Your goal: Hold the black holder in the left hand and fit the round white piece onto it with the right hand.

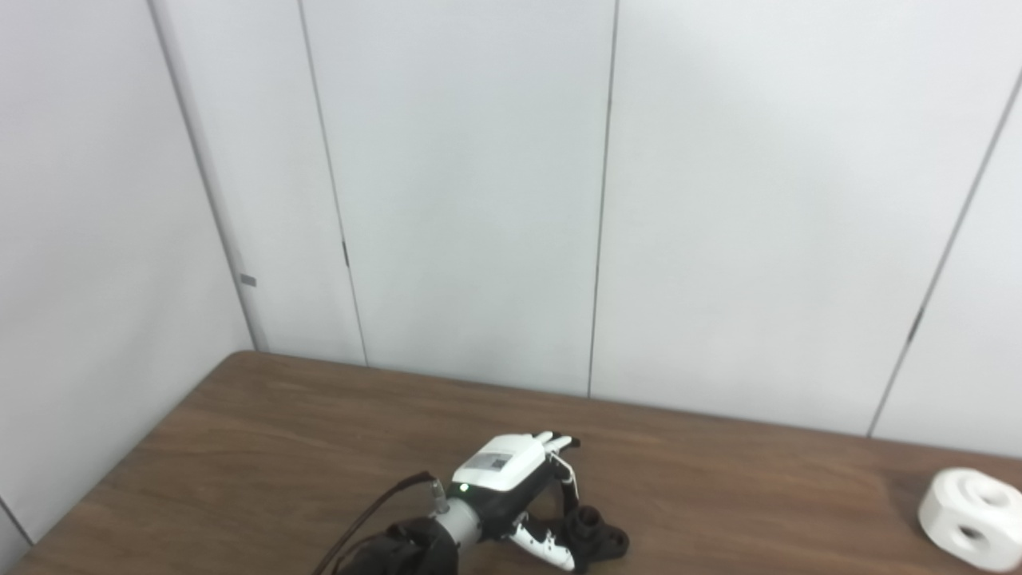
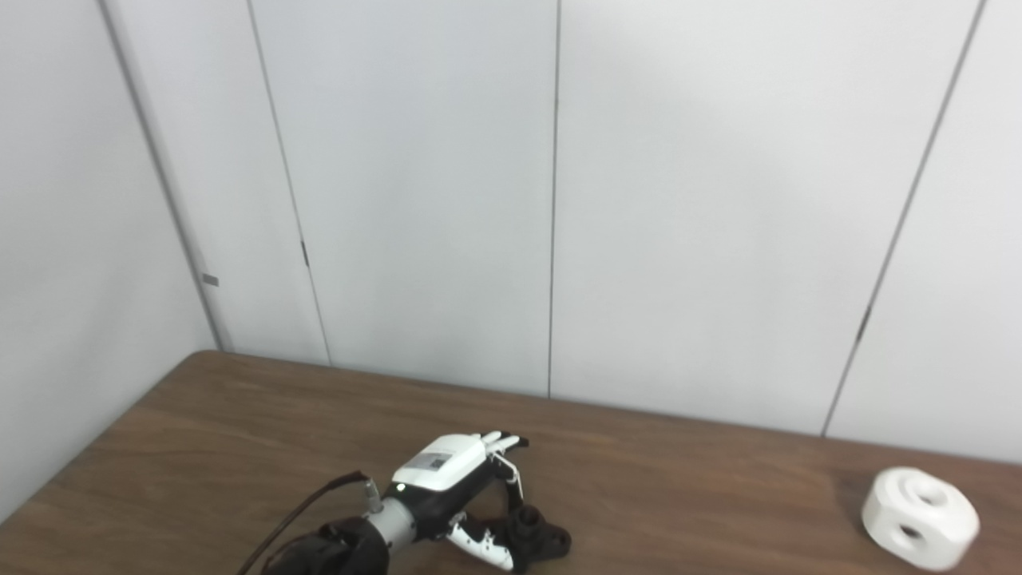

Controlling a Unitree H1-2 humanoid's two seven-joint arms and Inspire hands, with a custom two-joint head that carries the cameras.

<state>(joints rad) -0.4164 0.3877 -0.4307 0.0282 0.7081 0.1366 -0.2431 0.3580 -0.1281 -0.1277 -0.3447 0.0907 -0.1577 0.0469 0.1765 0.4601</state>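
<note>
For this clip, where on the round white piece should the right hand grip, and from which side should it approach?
Grip the round white piece across its curved outer wall, coming from above and the robot's right. It sits alone on the table, holes showing on its top and front, so the sides look free. The left hand is at the black holder, well clear.

1. A dark brown wood-grain tabletop [image 1: 263, 447] fills the lower part of the room.
2. Behind it stand pale grey wall panels [image 1: 471, 200] split by thin dark vertical seams.
3. Light is soft and even.
</note>
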